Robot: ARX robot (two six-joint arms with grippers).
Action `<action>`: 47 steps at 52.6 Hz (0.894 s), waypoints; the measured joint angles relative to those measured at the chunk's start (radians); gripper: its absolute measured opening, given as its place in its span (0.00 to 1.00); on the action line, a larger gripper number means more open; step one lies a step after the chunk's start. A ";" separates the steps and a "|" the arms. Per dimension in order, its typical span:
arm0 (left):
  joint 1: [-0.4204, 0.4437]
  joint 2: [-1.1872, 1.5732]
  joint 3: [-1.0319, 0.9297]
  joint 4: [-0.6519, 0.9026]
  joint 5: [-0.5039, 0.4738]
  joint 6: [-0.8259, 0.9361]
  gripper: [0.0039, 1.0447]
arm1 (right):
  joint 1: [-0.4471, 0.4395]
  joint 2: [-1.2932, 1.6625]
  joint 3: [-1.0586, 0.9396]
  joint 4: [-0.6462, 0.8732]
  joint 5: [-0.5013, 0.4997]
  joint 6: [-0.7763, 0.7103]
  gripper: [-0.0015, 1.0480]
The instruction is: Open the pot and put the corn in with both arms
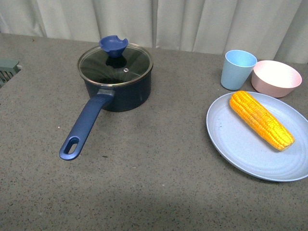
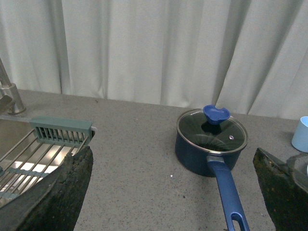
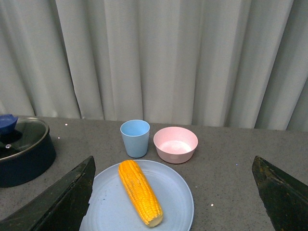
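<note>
The navy pot (image 1: 118,89) stands at the back left of the counter, its glass lid (image 1: 115,65) with a blue knob (image 1: 113,44) on top and its long handle (image 1: 84,125) pointing toward me. The corn (image 1: 261,119) lies on a light blue plate (image 1: 240,144) at the right. Neither arm shows in the front view. My left gripper (image 2: 171,195) is open, well back from the pot (image 2: 211,144), with the pot in view between its fingers. My right gripper (image 3: 173,195) is open too, hanging back from the corn (image 3: 139,191) and plate (image 3: 171,192).
A light blue cup (image 1: 237,69) and a pink bowl (image 1: 276,77) stand behind the plate. A sink with a grey-green rack (image 2: 61,131) lies off the counter's left end. White curtains hang behind the counter.
</note>
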 joint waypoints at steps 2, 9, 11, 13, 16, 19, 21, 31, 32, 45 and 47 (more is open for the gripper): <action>0.000 0.000 0.000 0.000 0.000 0.000 0.94 | 0.000 0.000 0.000 0.000 0.000 0.000 0.91; 0.000 0.000 0.000 0.000 0.000 0.000 0.94 | 0.000 0.000 0.000 0.000 0.000 0.000 0.91; 0.000 0.000 0.000 0.000 0.000 0.000 0.94 | 0.000 0.000 0.000 0.000 0.000 0.000 0.91; 0.000 0.000 0.000 0.000 0.000 0.000 0.94 | 0.000 0.000 0.000 0.000 0.000 0.000 0.91; 0.000 0.000 0.000 0.000 0.000 0.000 0.94 | 0.000 0.000 0.000 0.000 0.000 0.000 0.91; 0.000 0.000 0.000 0.000 0.000 0.000 0.94 | 0.000 0.000 0.000 0.000 0.000 0.000 0.91; 0.000 0.000 0.000 0.000 0.000 0.000 0.94 | 0.000 0.000 0.000 0.000 0.000 0.000 0.91; 0.000 0.000 0.000 0.000 0.000 0.000 0.94 | 0.000 0.000 0.000 0.000 0.000 0.000 0.91; 0.000 0.000 0.000 0.000 0.000 0.000 0.94 | 0.000 0.000 0.000 0.000 0.000 0.000 0.91; 0.000 0.000 0.000 0.000 0.000 0.000 0.94 | 0.000 0.000 0.000 0.000 0.000 0.000 0.91; 0.000 0.000 0.000 0.000 0.000 0.000 0.94 | 0.000 0.000 0.000 0.000 0.000 0.000 0.91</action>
